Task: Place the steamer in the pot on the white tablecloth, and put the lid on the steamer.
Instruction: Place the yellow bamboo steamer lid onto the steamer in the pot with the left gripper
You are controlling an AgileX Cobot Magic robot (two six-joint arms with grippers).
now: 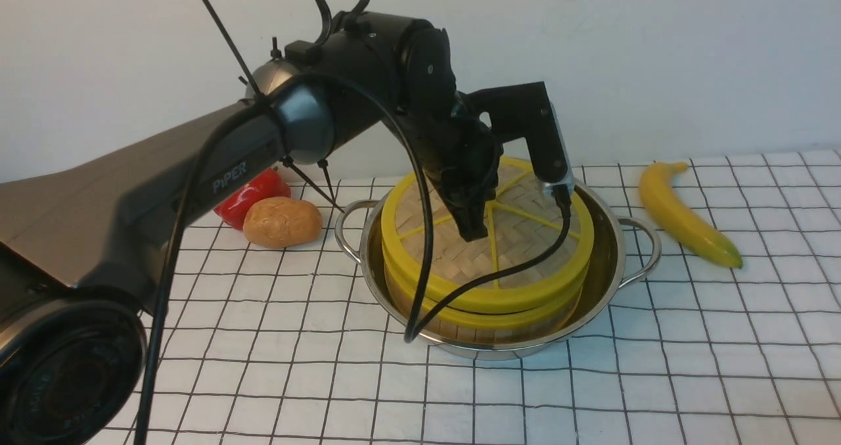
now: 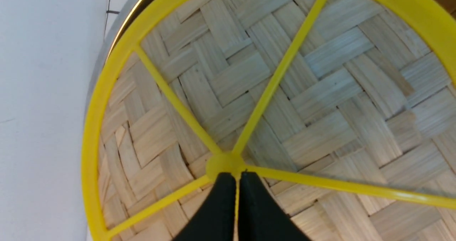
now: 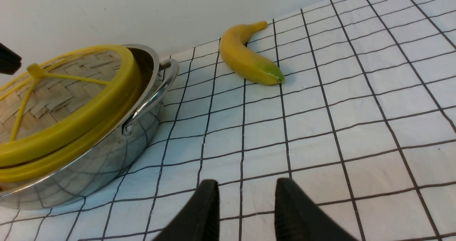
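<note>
One white tablecloth (image 1: pixel 591 392) carries everything; left hand (image 2: pixel 236 184) pinched shut, seemingly on the lid (image 1: pixel 525 221) spoke; right hand (image 3: pixel 245 194) open, empty.

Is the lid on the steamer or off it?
On. The lid lies atop the steamer, their yellow rims stacked inside the pot.

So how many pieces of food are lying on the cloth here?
3: a banana right of the pot, and a potato with a red pepper behind it on the left. The arm could hide more.
</note>
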